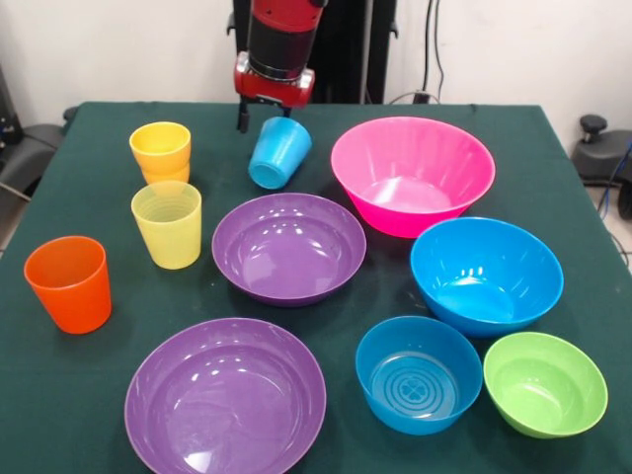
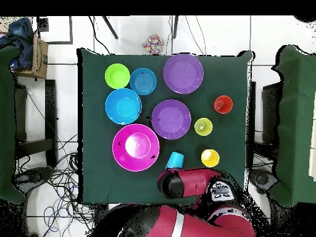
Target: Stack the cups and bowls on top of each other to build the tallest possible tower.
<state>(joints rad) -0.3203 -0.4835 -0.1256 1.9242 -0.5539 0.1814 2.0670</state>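
My gripper [image 1: 273, 107] hangs at the table's far side, right over a light blue cup [image 1: 279, 153] that leans tilted with its base toward the camera. To the left stand an amber-yellow cup, a ribbed pale yellow cup [image 1: 167, 224] and an orange cup [image 1: 69, 283], all upright. Two purple bowls [image 1: 288, 247] [image 1: 225, 395] sit in the middle and front. A pink bowl [image 1: 412, 173], a big blue bowl [image 1: 486, 272], a small blue bowl [image 1: 418, 373] and a green bowl [image 1: 544, 383] lie on the right. Overhead, the light blue cup [image 2: 174, 160] lies beside the pink bowl [image 2: 135, 147].
A dark green cloth covers the table [image 1: 89, 415]. Cables [image 2: 62, 179] trail on the floor beside it, and chairs [image 2: 31, 123] stand at both sides. A cardboard box [image 2: 37, 52] sits off one corner.
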